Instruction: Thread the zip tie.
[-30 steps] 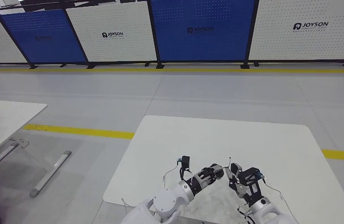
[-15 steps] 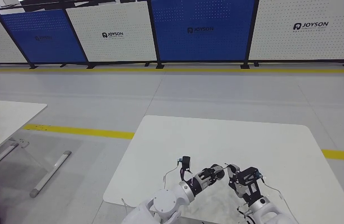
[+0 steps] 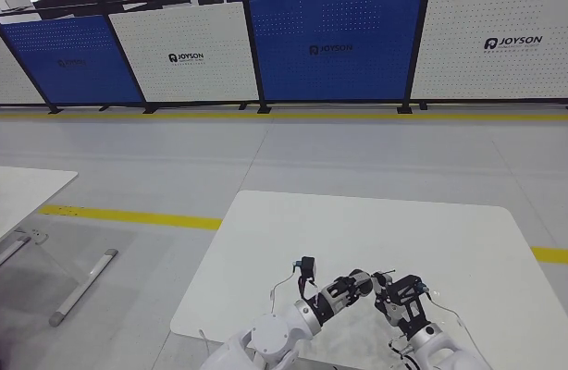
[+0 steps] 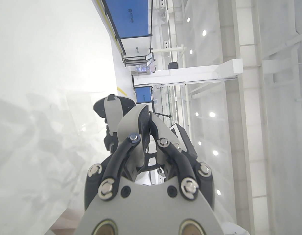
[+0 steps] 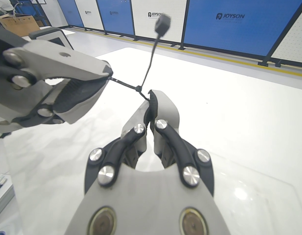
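The black zip tie hangs in the air between my two grippers, low over the white table near its front edge. My right gripper is shut on one stretch of the strap. From a kink just past its tips, one end with a square black head sticks upward. The other stretch runs to my left gripper, which is shut on it. In the top view the left gripper and right gripper nearly touch, with the zip tie between them. The left gripper is closed.
A clear plastic sheet lies on the table under the grippers. The table stretches bare toward its far edge. Another white table stands far left, and blue and white fence panels line the back.
The right gripper has drawn slightly toward the left gripper. The tie's free end, which stuck up above the right gripper, now leans lower.
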Robot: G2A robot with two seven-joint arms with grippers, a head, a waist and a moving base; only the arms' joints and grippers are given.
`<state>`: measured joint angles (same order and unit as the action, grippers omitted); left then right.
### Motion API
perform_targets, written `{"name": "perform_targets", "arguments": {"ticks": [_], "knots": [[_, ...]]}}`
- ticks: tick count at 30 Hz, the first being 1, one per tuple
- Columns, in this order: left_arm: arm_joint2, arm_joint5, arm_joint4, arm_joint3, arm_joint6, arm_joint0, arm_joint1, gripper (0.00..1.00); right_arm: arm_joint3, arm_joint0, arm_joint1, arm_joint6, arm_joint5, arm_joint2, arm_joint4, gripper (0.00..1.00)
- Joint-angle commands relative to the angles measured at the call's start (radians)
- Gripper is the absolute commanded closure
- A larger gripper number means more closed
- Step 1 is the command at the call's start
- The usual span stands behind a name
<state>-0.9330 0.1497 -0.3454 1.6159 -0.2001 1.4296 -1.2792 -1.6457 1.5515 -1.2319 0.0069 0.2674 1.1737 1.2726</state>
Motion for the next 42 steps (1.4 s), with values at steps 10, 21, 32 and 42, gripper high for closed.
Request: {"name": "perform_targets", "arguments": {"ticks": [10,21,32,42], "knots": [[-0.025,0.021,-0.031,0.040,-0.003,0.016,0.004,1.00,0.025,-0.009,-0.001,-0.003,0.014,-0.009,-0.010,1.00],[-0.041,0.028,-0.035,0.071,-0.015,0.037,0.009,1.00,0.043,-0.025,-0.003,0.000,0.017,-0.019,-0.017,1.00],[-0.024,-0.002,-0.013,0.034,0.001,0.018,0.005,1.00,0.031,-0.019,-0.001,-0.011,0.014,-0.011,-0.027,0.00],[-0.009,-0.002,-0.008,0.016,0.011,0.006,0.001,1.00,0.006,0.007,0.003,-0.030,-0.011,0.012,-0.025,0.57]]}}
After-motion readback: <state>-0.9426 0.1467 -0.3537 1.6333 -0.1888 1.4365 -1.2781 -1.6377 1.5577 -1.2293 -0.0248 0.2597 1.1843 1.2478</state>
